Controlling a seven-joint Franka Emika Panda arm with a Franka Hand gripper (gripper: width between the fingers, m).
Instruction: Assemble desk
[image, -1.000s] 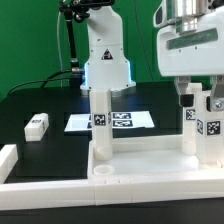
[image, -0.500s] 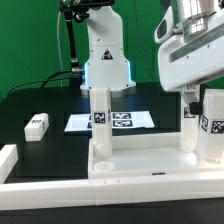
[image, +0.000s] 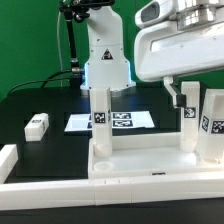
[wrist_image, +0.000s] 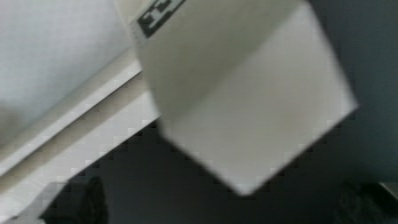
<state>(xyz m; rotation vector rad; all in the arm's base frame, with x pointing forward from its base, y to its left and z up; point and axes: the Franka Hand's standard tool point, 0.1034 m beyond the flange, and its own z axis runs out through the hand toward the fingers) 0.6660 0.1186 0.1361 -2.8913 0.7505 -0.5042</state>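
Desk tabletop (image: 150, 168), a white rimmed tray at the front of the black counter (image: 60, 105), carries three upright tagged legs (image: 100, 120), and the pincer (image: 178, 90) is still down beside the two at the exterior view's right, jaws wide and empty (that leg looks seated; a fourth leg (image: 36, 125) lies loose).

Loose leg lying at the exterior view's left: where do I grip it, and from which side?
Probably from above, gripping the loose leg across its two long sides at mid-length. It lies flat on the table, apart from the other parts, so its top and sides are exposed and its underside is not.
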